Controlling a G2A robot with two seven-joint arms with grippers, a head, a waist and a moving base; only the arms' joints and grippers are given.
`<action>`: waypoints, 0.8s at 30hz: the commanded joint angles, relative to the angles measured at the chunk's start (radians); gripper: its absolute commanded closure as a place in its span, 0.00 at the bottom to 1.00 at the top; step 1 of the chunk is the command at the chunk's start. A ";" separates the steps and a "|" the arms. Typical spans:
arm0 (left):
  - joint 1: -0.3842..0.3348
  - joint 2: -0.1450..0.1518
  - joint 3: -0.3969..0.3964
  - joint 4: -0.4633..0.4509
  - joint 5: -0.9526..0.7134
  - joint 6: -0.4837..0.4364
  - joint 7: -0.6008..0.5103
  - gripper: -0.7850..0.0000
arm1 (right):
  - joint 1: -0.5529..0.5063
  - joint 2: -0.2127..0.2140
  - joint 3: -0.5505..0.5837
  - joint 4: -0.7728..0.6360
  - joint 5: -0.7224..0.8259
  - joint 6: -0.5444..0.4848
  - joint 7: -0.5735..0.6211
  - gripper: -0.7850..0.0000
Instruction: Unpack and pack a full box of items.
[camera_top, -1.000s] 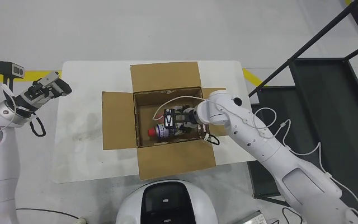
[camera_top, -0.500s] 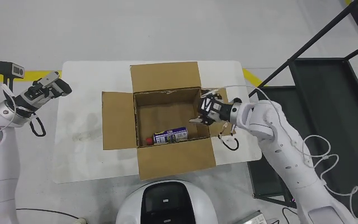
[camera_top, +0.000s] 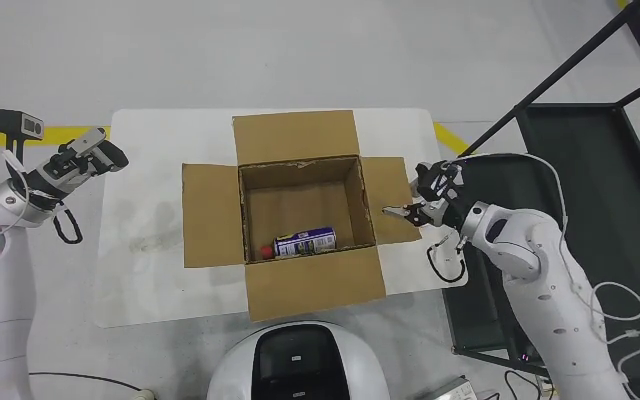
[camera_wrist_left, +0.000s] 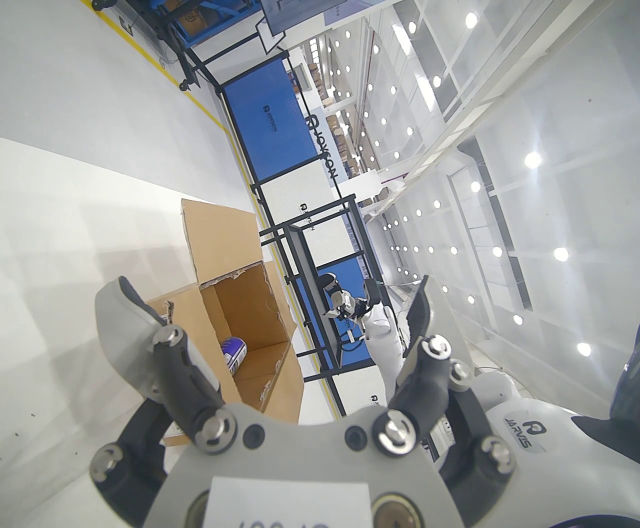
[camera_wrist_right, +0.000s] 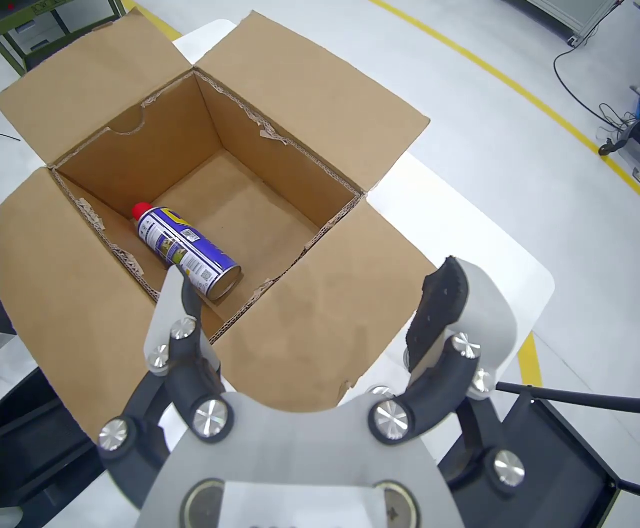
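Note:
An open cardboard box (camera_top: 300, 172) with its flaps spread stands mid-table. A blue spray can (camera_top: 305, 242) with a red cap lies on its side on the box floor, by the near wall; it is also in the right wrist view (camera_wrist_right: 187, 245) and the left wrist view (camera_wrist_left: 233, 351). My right gripper (camera_top: 403, 212) (camera_wrist_right: 315, 285) hangs open and empty above the box's right flap (camera_wrist_right: 310, 325). My left gripper (camera_top: 92, 152) (camera_wrist_left: 270, 305) stays open and empty off the table's far left corner, well away from the box (camera_wrist_left: 235, 305).
The white table (camera_top: 150, 260) has bare room left of the box. A dark metal rack (camera_top: 570, 170) stands close to the right of the table, under the right arm. Yellow floor tape (camera_wrist_right: 505, 75) runs behind the table.
My right gripper let go of the spray can inside the box, rose out and drew back to the right over the flap. The can now lies on the box floor. The left arm kept still.

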 joint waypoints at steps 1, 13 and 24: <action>0.000 0.000 0.000 0.000 0.000 0.000 0.000 0.00 | 0.000 0.000 0.000 0.000 0.000 0.000 0.000 0.00; 0.000 0.000 0.000 0.000 0.000 0.000 0.000 0.00 | 0.009 0.007 0.093 0.184 -0.043 0.087 -0.029 0.00; 0.000 0.000 0.000 0.000 0.000 0.000 0.000 0.00 | 0.086 -0.007 -0.026 0.493 -0.121 0.179 -0.055 0.02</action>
